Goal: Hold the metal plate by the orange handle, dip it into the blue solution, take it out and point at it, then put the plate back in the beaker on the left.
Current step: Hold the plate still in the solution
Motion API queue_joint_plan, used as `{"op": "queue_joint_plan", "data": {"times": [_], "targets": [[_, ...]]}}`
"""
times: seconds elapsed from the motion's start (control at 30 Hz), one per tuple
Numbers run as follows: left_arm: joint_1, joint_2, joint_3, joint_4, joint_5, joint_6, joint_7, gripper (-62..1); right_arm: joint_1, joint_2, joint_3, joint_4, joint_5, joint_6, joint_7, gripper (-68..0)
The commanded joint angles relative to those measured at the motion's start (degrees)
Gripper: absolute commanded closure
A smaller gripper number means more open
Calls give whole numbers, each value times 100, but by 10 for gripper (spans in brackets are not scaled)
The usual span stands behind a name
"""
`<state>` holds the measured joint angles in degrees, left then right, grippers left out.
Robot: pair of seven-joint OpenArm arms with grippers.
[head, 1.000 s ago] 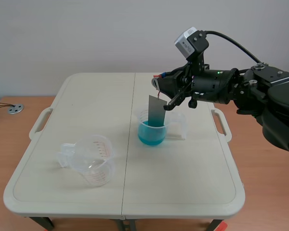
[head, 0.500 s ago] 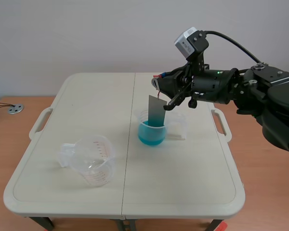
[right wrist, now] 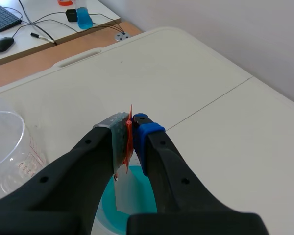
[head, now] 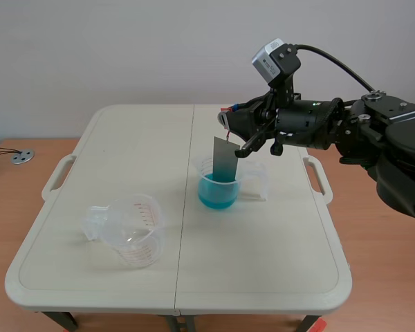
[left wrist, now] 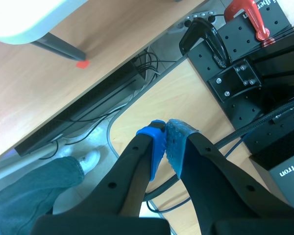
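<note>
The right arm [head: 346,131] is held raised and stretched in from the right, its gripper [right wrist: 132,128] pinched on the orange handle [right wrist: 130,139], while the left gripper [left wrist: 165,134] is seen closed, pads pressed together on nothing.

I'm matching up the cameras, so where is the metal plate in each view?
Scene view: the metal plate stands in the blue solution, right gripper holding its top.
Left wrist view: not in it.
Right wrist view: it hangs below the right gripper into the solution.
Shared landmark: the blue solution.
</note>
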<state>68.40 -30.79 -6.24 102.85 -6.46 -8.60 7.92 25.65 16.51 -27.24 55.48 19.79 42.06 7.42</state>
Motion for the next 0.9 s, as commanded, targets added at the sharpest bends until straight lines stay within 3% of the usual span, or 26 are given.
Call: {"op": "queue_joint_plan", "data": {"times": [0.0,0.3,0.87], "targets": [[0,28,46,28,-15,-11,-59,-19,39,31,17,105,37,66,-2,-15],[0,28,55,28,-17,-11,-59,-19,42,63,33,201,195,66,-70,-15],[0,28,55,28,-15,-11,-57,-19,42,348,35,979,990,66,-588,-15]]}}
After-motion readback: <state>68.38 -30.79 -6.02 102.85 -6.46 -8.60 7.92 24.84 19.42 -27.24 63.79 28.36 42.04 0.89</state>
